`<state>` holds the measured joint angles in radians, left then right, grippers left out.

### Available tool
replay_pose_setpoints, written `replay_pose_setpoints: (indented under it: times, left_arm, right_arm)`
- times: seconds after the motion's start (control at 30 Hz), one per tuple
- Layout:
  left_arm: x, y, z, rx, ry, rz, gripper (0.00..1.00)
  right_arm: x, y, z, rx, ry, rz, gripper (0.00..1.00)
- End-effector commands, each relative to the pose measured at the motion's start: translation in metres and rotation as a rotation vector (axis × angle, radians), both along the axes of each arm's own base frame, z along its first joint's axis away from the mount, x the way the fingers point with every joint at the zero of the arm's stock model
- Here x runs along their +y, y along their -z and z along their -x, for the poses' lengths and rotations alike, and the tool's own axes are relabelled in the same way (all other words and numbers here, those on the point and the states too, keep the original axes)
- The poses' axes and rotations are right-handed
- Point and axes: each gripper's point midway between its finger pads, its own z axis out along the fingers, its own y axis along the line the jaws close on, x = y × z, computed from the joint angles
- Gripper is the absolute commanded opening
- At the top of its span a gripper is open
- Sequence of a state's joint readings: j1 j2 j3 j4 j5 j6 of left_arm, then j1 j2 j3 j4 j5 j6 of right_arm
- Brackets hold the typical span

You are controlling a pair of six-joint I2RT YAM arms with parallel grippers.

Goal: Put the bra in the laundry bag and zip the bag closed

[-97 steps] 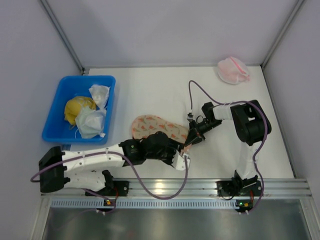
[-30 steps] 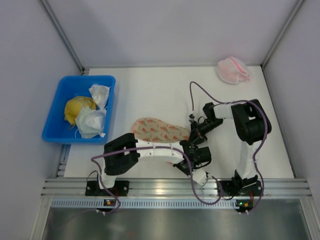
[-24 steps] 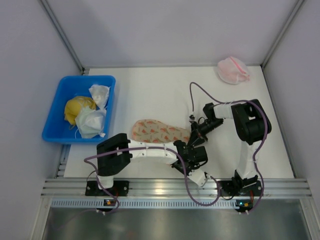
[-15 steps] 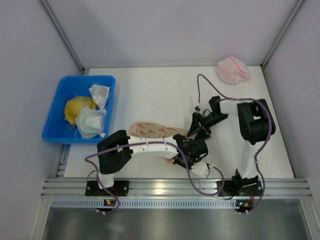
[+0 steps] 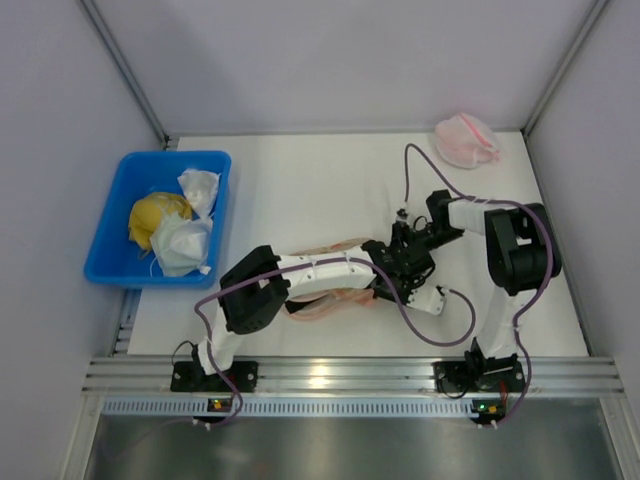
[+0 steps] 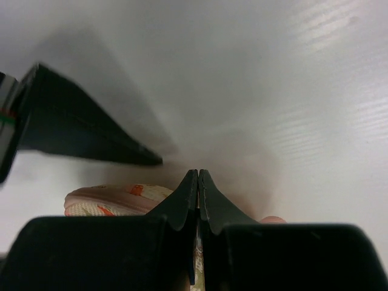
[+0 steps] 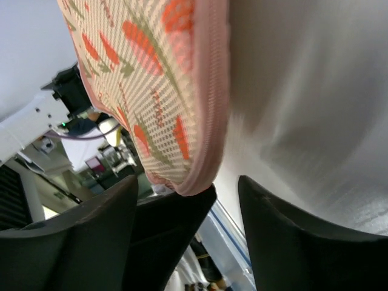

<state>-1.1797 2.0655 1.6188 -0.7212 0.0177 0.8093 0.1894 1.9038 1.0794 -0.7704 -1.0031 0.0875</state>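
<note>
The laundry bag, peach mesh with red-orange marks, lies rumpled under my left forearm near the table's middle. My left gripper is at the bag's right end. In the left wrist view the left gripper is pressed shut, with a thin strip of the bag's edge pinched low between the jaws and the bag just behind. My right gripper sits close beyond it. In the right wrist view the right gripper stands open, with the bag's pink-trimmed edge hanging before its fingers, not gripped. The bra is hidden.
A blue bin at the left holds a yellow cloth lump and white cloth bundles. A pink-and-white mesh bundle lies at the far right corner. A metal rail runs along the near edge.
My right gripper has opened, let go of the bag and drawn back a little. My left gripper has swung away from the near edge toward the table's middle, dragging and rumpling the bag.
</note>
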Motion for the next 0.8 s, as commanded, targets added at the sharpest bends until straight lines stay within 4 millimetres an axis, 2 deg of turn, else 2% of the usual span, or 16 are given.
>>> replay_pose_setpoints:
  times: [0.0,0.07,0.1,0.17,0.5,0.7,0.77]
  left_arm:
    - [-0.023,-0.015,-0.009,-0.02,-0.015,0.08,0.0]
    - [-0.024,-0.015,-0.006,-0.003,-0.015,0.088,0.0]
    - [-0.024,-0.014,-0.005,0.004,-0.017,0.087,0.0]
    - [-0.021,-0.013,0.0,0.024,-0.025,0.088,0.0]
    - [-0.006,-0.011,0.03,0.115,-0.078,0.149,0.0]
    - [0.01,-0.003,0.059,0.16,-0.095,0.156,0.0]
    - [0.01,-0.008,0.064,0.169,-0.1,0.18,0.0]
  right_arm:
    - [0.012,-0.01,-0.002,-0.043,-0.023,-0.048,0.54]
    - [0.012,-0.01,-0.005,-0.046,-0.023,-0.047,0.37]
    - [0.012,-0.009,-0.006,-0.046,-0.024,-0.044,0.18]
    - [0.011,-0.006,-0.01,-0.054,-0.018,-0.027,0.0]
    - [-0.002,-0.003,-0.037,-0.068,0.04,-0.029,0.0]
    - [-0.008,-0.001,-0.05,-0.096,0.062,-0.015,0.0]
    - [-0.009,-0.001,-0.055,-0.101,0.072,-0.011,0.0]
